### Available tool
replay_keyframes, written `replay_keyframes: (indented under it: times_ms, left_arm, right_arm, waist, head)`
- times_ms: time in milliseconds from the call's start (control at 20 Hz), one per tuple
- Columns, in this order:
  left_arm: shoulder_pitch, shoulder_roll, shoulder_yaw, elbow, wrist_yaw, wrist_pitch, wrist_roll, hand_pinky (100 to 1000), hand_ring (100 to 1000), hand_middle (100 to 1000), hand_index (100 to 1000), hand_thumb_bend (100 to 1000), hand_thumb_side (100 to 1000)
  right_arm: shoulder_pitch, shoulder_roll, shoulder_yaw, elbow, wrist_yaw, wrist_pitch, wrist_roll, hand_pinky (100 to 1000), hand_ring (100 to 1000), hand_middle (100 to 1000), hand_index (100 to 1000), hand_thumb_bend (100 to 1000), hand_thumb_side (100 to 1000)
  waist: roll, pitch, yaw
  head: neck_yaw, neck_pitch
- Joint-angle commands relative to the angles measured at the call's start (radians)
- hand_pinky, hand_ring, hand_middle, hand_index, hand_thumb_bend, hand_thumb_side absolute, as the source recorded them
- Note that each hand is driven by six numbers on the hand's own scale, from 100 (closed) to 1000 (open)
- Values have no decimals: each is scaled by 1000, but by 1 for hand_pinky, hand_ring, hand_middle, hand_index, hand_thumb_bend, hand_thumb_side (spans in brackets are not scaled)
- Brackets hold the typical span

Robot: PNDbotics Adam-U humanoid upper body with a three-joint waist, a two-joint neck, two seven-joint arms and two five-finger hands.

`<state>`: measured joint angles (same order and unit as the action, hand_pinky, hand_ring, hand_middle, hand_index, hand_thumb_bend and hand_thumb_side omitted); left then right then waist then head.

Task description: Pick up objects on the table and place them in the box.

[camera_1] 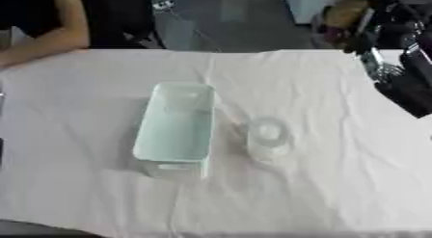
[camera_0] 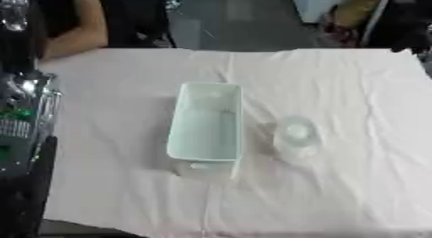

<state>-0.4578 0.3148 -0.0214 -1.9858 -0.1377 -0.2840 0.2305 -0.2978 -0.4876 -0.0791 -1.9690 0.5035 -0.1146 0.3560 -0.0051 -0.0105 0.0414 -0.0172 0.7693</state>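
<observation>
1. One clear, roundish object (camera_0: 295, 138) lies on the white cloth (camera_0: 337, 87) just beside the pale green box (camera_0: 207, 121), on the box's right, apart from its wall. It looks like see-through plastic, perhaps a cup or lidded container; what it is exactly cannot be told.
2. Its transparency is the main risk, in my judgement: against the white cloth its edges nearly vanish, so a hand could close off-centre and knock it away or tip it.
3. A light plastic thing may also slip or dent between curled fingers.
4. Nothing shows inside the box, which stands with its long side running away from the robot. It looks light, so a brush against its wall during placing could slide it on the cloth.
5. Wrinkles in the cloth could drag along with any push.
6. Neither hand shows clearly. Dark arm parts enter at the left edge (camera_0: 25, 131) of the left eye view and at the upper right (camera_1: 405, 73) of the right eye view, but the fingers are cut off, so I cannot tell whether either hand is wide or closed.
</observation>
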Motion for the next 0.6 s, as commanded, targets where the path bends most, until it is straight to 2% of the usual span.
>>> replay_keyframes:
  times_ms: [50, 200, 600]
  left_arm:
    - [-7, 22, 6, -14, -1, 5, -3, 525, 594, 669, 774, 100, 778]
    - [-7, 22, 5, -14, 0, 5, -4, 525, 594, 669, 774, 100, 778]
    - [-7, 22, 1, -14, 4, 7, -8, 523, 593, 669, 773, 100, 778]
  right_arm:
    - [-38, -70, 25, 31, -27, -11, 29, 1000, 1000, 1000, 609, 100, 1000]
    - [-60, -108, 48, 90, -55, -27, 47, 1000, 1000, 1000, 609, 100, 1000]
    - [-99, -158, 112, 237, -133, -74, 87, 1000, 1000, 1000, 609, 100, 1000]
  waist:
    - [-1, -10, 3]
    - [-1, -10, 6]
    - [-2, -10, 13]
  head:
    - [-3, -15]
    - [-3, -16]
    - [-7, -14]
